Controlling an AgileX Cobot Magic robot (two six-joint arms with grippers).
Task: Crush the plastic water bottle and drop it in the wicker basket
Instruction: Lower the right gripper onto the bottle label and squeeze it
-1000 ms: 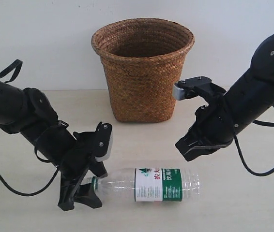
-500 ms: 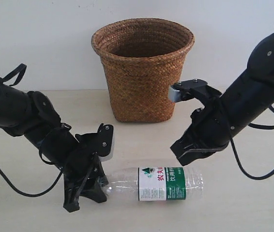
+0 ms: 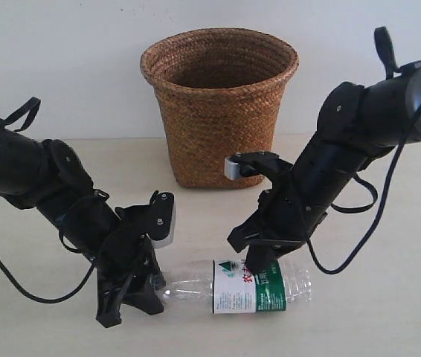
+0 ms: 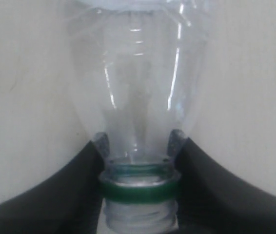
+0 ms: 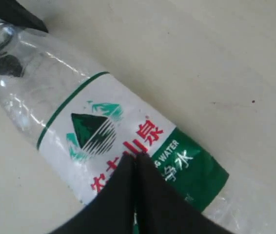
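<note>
The plastic water bottle [image 3: 251, 286] lies on its side on the table, its round shape intact. My left gripper [image 3: 153, 286] is shut on its neck, one finger on each side just above the green ring [image 4: 139, 191]. In the left wrist view the clear bottle [image 4: 138, 83] stretches away from that gripper [image 4: 138, 146]. My right gripper [image 3: 259, 262] is shut, its joined tips down at the white-and-green label [image 5: 108, 131]; whether they touch it I cannot tell. In the right wrist view this gripper [image 5: 135, 158] covers part of the red characters. The wicker basket [image 3: 219, 111] stands upright behind.
A white wall runs close behind the basket. Black cables hang from both arms, one loop [image 3: 348, 253] dangling right of the bottle. Bare tabletop [image 3: 389, 312] lies to the right of the bottle.
My right arm has swung down and to the left, from beside the basket onto the bottle's label. The left gripper slid the bottle slightly to the right, then stayed put.
</note>
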